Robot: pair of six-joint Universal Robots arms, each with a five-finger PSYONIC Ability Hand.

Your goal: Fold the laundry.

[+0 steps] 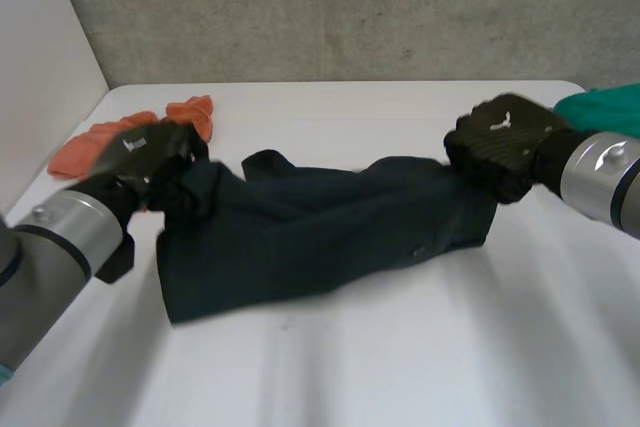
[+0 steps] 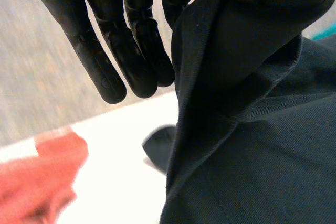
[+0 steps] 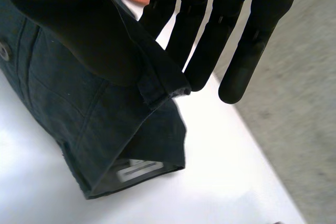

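The dark garment (image 3: pixel 68 103) hangs just under your right hand (image 3: pixel 210 40), its waistband edge pinched between the thumb and straight fingers. Your left hand (image 1: pixel 150 152) seems to nip the opposite end likewise, and the middle hangs above the table (image 1: pixel 420 347) between them. You're at the spreading step, so next draw both ends taut and lay it flat. An orange cloth (image 1: pixel 95 142) lies behind your left hand and a green cloth (image 1: pixel 600 107) beyond your right.

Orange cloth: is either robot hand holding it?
No, the orange cloth lies on the table; the left hand holds the dark garment.
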